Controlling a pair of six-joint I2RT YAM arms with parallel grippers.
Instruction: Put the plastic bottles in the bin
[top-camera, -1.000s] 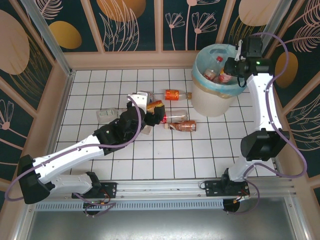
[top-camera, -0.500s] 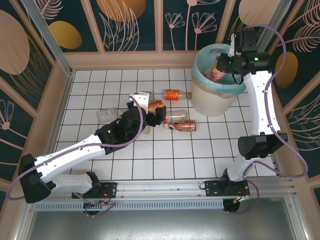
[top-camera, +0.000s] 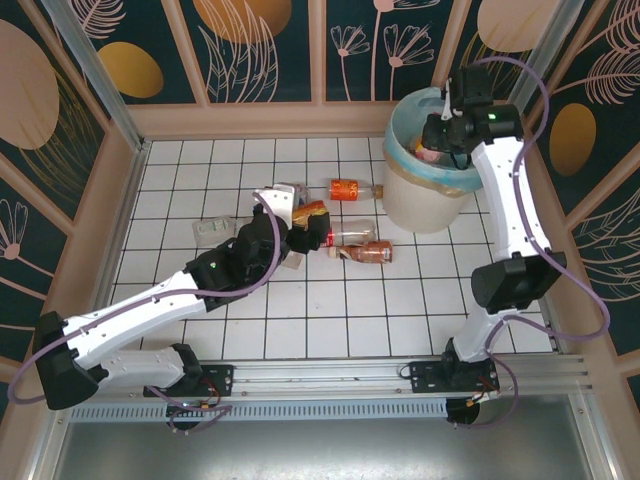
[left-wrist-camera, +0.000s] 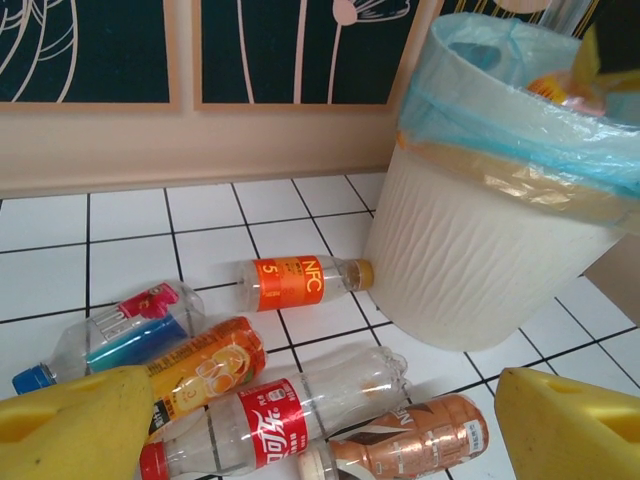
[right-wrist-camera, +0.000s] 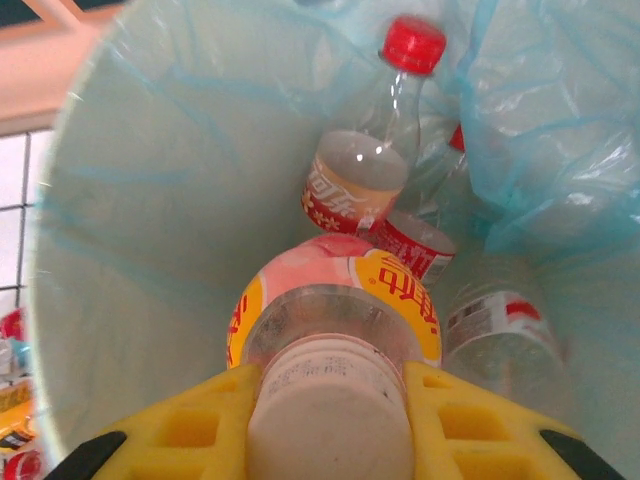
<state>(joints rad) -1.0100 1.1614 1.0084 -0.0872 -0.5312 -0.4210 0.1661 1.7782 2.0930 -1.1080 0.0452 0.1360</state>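
The floor (top-camera: 330, 310) is made of white square tiles with dark lines between them. A pale beige ledge (top-camera: 260, 120) runs along its far, left and right sides. Above the ledge stand dark teal wall panels (top-camera: 285, 70) with golden ovals and thin cream drawings of leaves and flowers, divided by beige strips. At the near edge lies a grey metal rail (top-camera: 330, 375). The light is even, and the shadows are soft.

- Top ext cam: looking down from above near edge, far off, taking in whole tiled table (top-camera: 330, 320) w/ bin (top-camera: 420, 208).
- L wrist cam: sitting well above tiles, facing bin wall; sharing loose bottles (left-wrist-camera: 300, 282) w/ top view.
- R wrist cam: peering down into bin, v. close; sharing bin inside w/ top view.
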